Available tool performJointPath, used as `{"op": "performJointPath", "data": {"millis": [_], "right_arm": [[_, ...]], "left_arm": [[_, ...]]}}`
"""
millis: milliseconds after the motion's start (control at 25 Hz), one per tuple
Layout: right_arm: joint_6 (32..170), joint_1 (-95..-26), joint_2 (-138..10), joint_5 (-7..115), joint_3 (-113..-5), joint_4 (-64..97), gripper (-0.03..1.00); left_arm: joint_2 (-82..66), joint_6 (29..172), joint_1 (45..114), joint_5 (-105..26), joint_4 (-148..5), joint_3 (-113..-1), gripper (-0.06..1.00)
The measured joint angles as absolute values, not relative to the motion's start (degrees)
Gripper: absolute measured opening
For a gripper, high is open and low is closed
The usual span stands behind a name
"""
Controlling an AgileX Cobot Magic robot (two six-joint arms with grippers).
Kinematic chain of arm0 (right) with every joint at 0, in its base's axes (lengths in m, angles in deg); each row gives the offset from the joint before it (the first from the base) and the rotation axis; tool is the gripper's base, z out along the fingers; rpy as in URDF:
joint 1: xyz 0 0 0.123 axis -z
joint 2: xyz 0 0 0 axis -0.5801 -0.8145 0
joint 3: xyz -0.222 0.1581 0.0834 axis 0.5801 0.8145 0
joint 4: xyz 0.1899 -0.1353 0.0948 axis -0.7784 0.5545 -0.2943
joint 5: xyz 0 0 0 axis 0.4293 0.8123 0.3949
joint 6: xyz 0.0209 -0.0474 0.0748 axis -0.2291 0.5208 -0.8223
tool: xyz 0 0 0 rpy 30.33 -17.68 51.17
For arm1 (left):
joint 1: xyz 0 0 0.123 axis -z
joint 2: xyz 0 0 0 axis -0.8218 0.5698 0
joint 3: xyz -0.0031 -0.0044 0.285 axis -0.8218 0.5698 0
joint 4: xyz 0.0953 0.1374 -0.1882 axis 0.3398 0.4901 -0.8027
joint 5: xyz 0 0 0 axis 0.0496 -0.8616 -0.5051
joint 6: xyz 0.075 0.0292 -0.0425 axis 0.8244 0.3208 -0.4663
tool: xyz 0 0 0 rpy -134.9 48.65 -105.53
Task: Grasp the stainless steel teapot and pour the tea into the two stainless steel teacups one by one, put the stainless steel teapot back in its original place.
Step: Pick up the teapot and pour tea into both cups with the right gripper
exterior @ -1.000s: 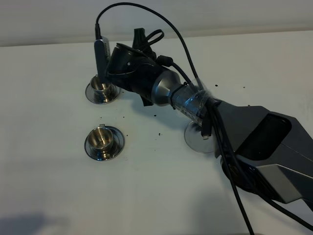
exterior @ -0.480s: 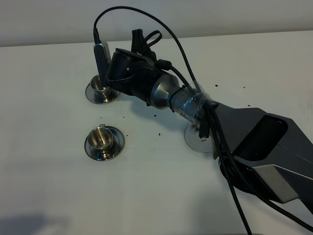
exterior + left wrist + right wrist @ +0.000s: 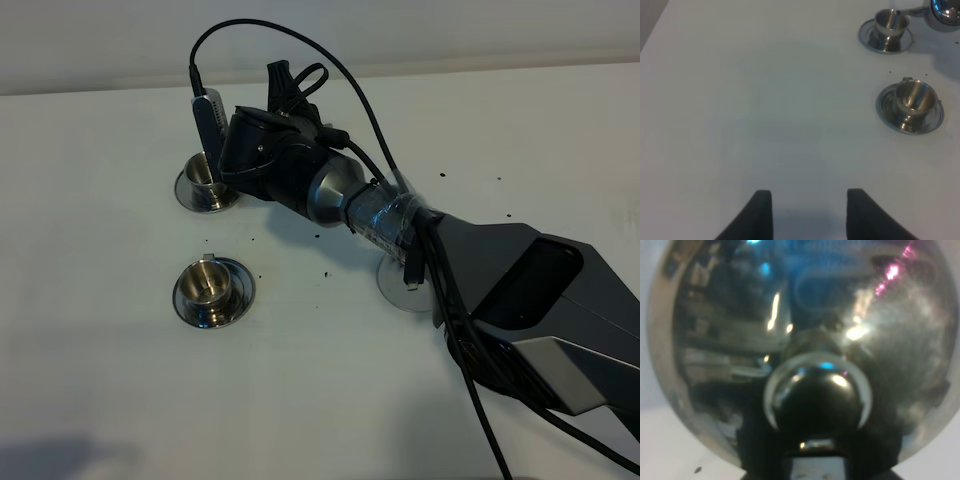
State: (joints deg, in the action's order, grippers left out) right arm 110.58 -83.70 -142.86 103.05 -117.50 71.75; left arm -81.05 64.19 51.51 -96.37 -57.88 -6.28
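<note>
My right arm reaches across to the far teacup [image 3: 205, 172] on its saucer. The right gripper [image 3: 290, 88] holds the stainless steel teapot, which the wrist hides almost wholly in the exterior view. The right wrist view is filled by the teapot's domed lid [image 3: 730, 330] and knob [image 3: 817, 390]. In the left wrist view the teapot [image 3: 946, 12] hangs beside the far teacup [image 3: 890, 21], its thin spout [image 3: 912, 10] reaching the cup's rim. The near teacup [image 3: 207, 282] stands on its saucer, also seen in the left wrist view [image 3: 912, 97]. My left gripper [image 3: 810, 212] is open and empty over bare table.
A round steel disc [image 3: 398, 288] lies on the white table, partly under the right arm. Dark specks [image 3: 325, 273] are scattered between the cups and the disc. Cables [image 3: 300, 30] loop above the right wrist.
The right wrist has barely moved over the far teacup. Both cups and the left gripper have not moved.
</note>
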Motion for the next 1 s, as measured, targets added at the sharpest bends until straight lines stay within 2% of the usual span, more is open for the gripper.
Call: {"op": "performJointPath", "data": {"millis": [1000], "right_arm": [[116.6, -83.3, -143.4, 100.4, -117.5, 79.5, 0.18]], "left_arm": [[-81.0, 64.3, 51.5, -96.4, -57.9, -6.3, 0.38]]}}
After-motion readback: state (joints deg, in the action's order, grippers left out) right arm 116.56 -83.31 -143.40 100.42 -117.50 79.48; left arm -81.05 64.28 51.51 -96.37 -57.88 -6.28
